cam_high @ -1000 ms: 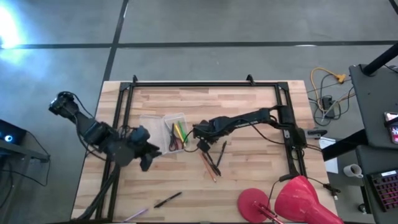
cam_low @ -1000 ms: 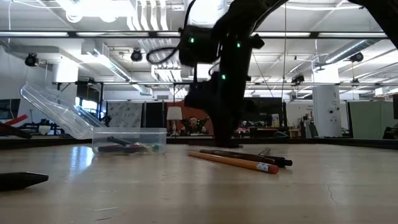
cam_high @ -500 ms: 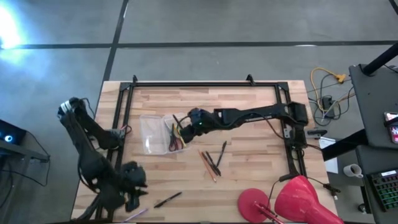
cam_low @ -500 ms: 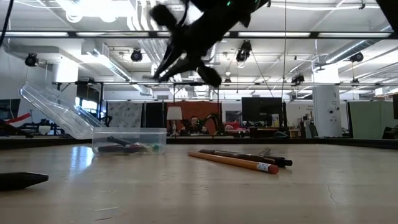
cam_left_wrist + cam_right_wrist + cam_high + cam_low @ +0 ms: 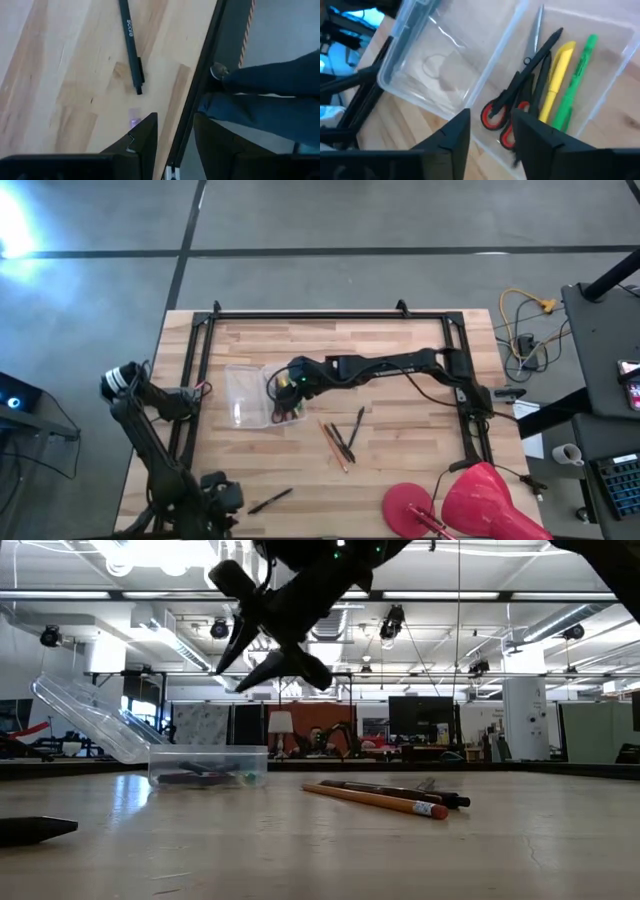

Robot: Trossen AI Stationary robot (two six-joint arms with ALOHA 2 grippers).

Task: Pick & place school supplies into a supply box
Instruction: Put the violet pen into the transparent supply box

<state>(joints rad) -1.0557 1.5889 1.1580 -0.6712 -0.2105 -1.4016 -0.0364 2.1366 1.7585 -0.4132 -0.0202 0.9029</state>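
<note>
The clear supply box (image 5: 262, 394) lies open left of the table's middle, its lid (image 5: 90, 720) tilted back. Inside it lie red-handled scissors (image 5: 506, 111), a black pen (image 5: 540, 52), a yellow marker (image 5: 555, 75) and a green marker (image 5: 576, 80). My right gripper (image 5: 491, 117) hovers open above the box (image 5: 205, 765) and touches nothing. A pencil (image 5: 375, 800) and dark pens (image 5: 345, 438) lie on the wood right of the box. My left gripper (image 5: 175, 122) stands open near the table's near-left corner, close to a black pen (image 5: 131, 45) that lies flat on the wood.
A black metal frame (image 5: 190, 380) borders the tabletop, and one rail (image 5: 200, 90) runs right beside my left gripper. A big red round object (image 5: 470, 500) sits at the near right corner. Bare wood lies between the box and the black pen (image 5: 270, 500).
My right gripper has risen from the loose pens, gone toward the table's left edge to above the box, tipped over and opened. My left arm has drawn back from beside the box toward the table's near edge, close to the black pen there.
</note>
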